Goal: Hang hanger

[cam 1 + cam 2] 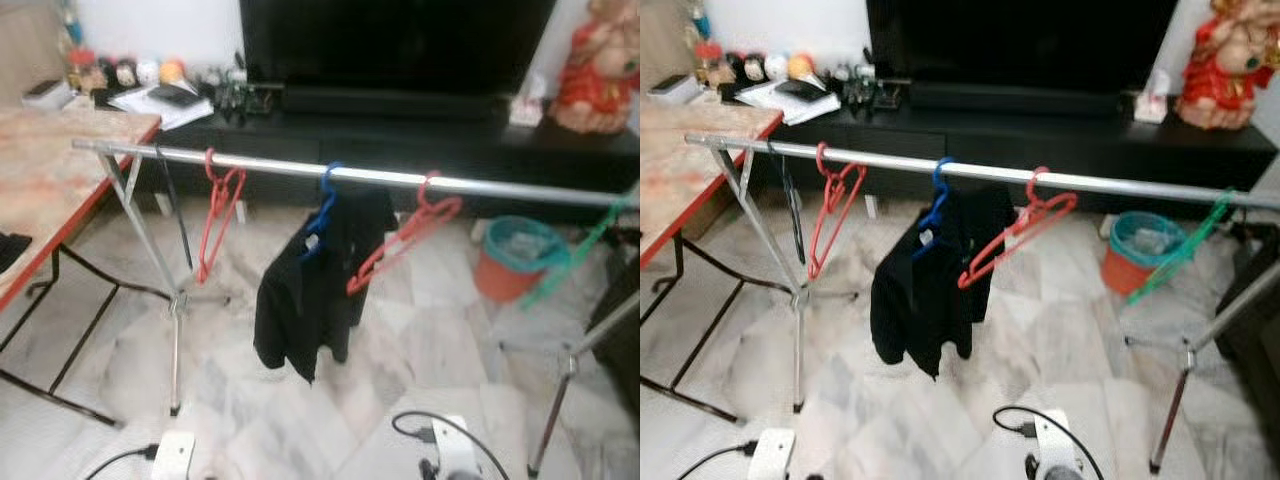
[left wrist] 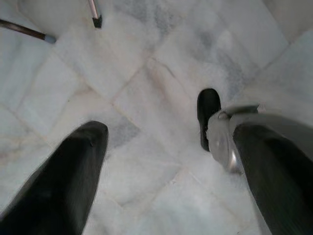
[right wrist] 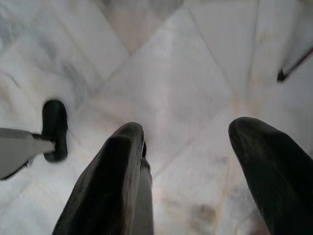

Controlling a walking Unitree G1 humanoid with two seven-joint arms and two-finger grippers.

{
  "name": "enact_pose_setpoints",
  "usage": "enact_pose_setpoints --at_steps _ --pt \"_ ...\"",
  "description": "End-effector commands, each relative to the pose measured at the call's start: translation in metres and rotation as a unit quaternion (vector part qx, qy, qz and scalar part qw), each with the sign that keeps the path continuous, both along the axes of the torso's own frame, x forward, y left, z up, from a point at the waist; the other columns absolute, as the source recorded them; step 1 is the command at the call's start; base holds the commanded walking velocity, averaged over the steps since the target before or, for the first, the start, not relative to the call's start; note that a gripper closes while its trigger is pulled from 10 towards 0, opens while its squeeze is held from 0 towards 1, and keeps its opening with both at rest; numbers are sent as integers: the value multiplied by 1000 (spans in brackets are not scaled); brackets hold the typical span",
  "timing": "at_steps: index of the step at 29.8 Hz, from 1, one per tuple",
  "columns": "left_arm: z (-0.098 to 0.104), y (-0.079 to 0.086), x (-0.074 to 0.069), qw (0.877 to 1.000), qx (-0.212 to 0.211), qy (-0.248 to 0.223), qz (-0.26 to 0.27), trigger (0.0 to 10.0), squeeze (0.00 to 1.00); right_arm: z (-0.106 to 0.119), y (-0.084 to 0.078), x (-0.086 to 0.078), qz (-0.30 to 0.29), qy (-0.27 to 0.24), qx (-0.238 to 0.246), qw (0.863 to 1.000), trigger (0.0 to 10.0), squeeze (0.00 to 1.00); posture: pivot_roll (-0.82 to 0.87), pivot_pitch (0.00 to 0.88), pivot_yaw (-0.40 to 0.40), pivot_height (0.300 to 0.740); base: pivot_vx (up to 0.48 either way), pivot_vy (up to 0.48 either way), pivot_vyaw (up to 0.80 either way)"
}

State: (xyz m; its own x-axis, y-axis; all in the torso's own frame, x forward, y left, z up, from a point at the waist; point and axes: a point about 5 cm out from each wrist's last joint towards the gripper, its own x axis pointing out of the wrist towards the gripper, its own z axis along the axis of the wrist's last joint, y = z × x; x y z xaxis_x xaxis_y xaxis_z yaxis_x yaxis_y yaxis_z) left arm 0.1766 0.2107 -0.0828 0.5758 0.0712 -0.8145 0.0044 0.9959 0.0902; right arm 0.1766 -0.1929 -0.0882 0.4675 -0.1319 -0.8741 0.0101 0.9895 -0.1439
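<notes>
A silver rack rail [image 1: 400, 178] runs across the room at chest height. From it hang a red hanger [image 1: 218, 215], a blue hanger [image 1: 322, 210] carrying a black garment [image 1: 310, 290], a second red hanger [image 1: 405, 240] that is tilted, and a green hanger [image 1: 580, 255] far right. A thin black hanger [image 1: 175, 210] hangs near the left end. My left gripper [image 2: 168, 132] hangs low over the marble floor, open and holding nothing. My right gripper [image 3: 186, 129] hangs the same way, open and holding nothing. Both are well below the rail.
A marble-topped table with a red edge [image 1: 40, 190] stands at the left. Behind the rack is a black TV console [image 1: 420, 135] with clutter. An orange bucket [image 1: 515, 255] sits on the floor right of centre. The rack's legs [image 1: 175, 340] spread on the floor.
</notes>
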Motion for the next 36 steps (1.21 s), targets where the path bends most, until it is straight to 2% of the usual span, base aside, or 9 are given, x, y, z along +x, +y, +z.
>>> enact_pose_setpoints --at_steps 1,13,25,36 --pt "-2 0 -5 1000 -1 8 1 10000 0 0 -2 -2 -11 3 0 1000 10000 0 37 0 -13 740 -311 0 0" --pt "-2 1 -5 1000 1 9 1 10000 0 0 -2 -1 -11 3 0 1000 10000 0 38 0 -14 740 -313 0 0" --pt "-2 1 -4 1000 -4 4 8 10000 0 -1 -3 -2 -15 5 -2 1000 10000 0 38 0 -14 740 0 0 0" --pt "-2 1 -6 1000 -3 5 9 10000 0 -1 -3 -3 -8 11 -5 1000 10000 0 37 0 -14 740 0 0 -758"
